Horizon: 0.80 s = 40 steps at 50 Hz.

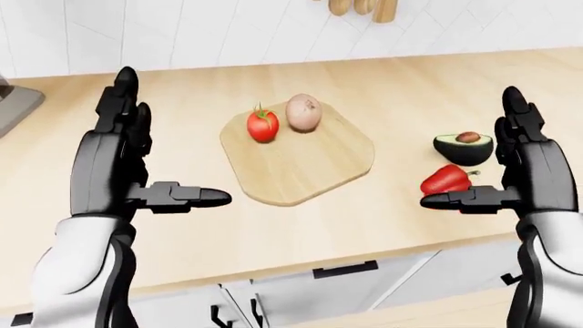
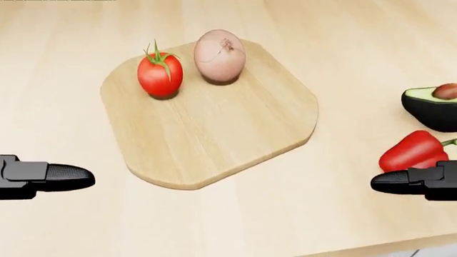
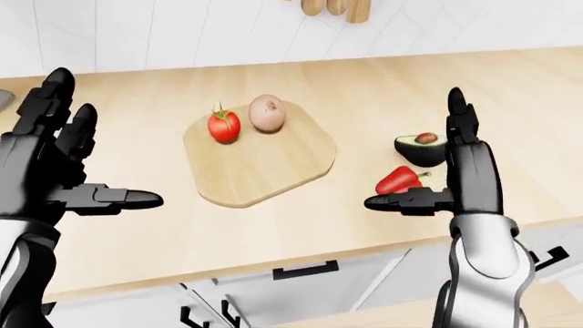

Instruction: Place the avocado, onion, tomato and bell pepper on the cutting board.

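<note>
A wooden cutting board [image 2: 214,128] lies on the counter with a red tomato [image 2: 159,75] and a pale onion [image 2: 219,55] side by side at its upper part. Right of the board, on the counter, rest a halved avocado [image 2: 433,107] and a red bell pepper [image 2: 413,151]. My right hand [image 3: 456,160] is open, fingers upright, thumb pointing left just below the pepper; it holds nothing. My left hand [image 1: 137,160] is open too, left of the board, thumb pointing right, nothing in it.
The light wooden counter [image 1: 383,82] runs to a white tiled wall at the top. Wooden utensils [image 1: 360,8] hang at the top centre. A grey appliance edge [image 1: 14,106] shows at far left. Cabinet fronts with dark handles [image 1: 342,271] sit below the counter edge.
</note>
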### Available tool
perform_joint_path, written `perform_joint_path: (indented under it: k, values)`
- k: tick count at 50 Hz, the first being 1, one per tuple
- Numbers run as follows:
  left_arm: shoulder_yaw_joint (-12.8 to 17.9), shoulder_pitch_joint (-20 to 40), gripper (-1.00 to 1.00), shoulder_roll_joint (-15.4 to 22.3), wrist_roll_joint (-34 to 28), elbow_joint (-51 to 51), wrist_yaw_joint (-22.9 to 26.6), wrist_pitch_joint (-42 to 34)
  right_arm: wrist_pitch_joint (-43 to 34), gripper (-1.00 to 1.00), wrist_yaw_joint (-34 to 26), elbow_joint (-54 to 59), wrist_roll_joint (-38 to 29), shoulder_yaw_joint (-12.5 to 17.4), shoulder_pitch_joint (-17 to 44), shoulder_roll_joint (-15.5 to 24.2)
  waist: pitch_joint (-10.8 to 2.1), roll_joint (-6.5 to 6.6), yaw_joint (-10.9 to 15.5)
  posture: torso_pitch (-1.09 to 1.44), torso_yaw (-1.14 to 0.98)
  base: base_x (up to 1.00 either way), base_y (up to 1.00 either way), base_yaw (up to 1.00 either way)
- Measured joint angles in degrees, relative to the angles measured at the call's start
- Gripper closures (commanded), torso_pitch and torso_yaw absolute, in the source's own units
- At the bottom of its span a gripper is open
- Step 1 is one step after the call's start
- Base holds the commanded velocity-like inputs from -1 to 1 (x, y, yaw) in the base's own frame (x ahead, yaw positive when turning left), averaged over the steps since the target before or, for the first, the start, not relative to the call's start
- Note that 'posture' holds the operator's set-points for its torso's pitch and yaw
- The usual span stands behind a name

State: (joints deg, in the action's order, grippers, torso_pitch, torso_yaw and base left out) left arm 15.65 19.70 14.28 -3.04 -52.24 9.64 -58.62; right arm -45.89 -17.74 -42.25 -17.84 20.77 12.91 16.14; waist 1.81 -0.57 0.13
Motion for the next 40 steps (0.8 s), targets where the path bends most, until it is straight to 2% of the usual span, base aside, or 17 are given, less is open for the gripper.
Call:
perform_joint_path:
  k: [9, 16, 25, 31, 36, 40]
  values:
    - [-0.30, 1.00, -1.00, 0.60, 0.35, -0.91, 0.06, -1.65, 2.96, -1.00, 2.12, 0.04, 0.23, -0.62, -3.10, -2.76, -0.17, -0.09, -0.04, 0.00, 0.00, 0.00, 0.00, 0.00]
    - [0.08, 0.75, -1.00, 0.84, -0.14, -2.48, 0.70, -2.86, 4.37, -1.00, 3.29, -0.96, 1.21, 1.79, -6.10, -3.98, -0.16, 0.06, 0.11, 0.00, 0.00, 0.00, 0.00, 0.00]
    - [-0.77, -0.65, -1.00, -0.40, -0.75, -1.68, 0.99, -1.36, 7.10, -1.00, 4.56, -1.62, 0.54, 2.07, -10.18, -6.88, -0.22, -0.12, -0.01, 0.00, 0.00, 0.00, 0.00, 0.00]
    - [-0.81, -1.78, -1.00, -0.91, -0.81, -1.52, 1.04, 0.04, 6.22, -1.00, 8.00, 0.59, -0.96, 0.35, -10.62, -8.52, -0.34, 0.04, -0.04, 0.00, 0.00, 0.00, 0.00, 0.00]
    - [-0.32, -1.56, -1.00, -0.76, -0.58, -1.53, 1.14, -0.29, 3.26, -1.00, 10.09, 0.35, -0.65, 0.66, -9.43, -8.59, -0.33, 0.05, 0.09, 0.00, 0.00, 0.00, 0.00, 0.00]
    - [0.23, -0.31, -1.00, -0.10, -0.34, -1.52, 1.19, -0.99, 2.21, -1.00, 12.19, 1.52, -0.01, -0.31, -8.46, -8.73, -0.40, -0.05, 0.00, 0.00, 0.00, 0.00, 0.00, 0.00]
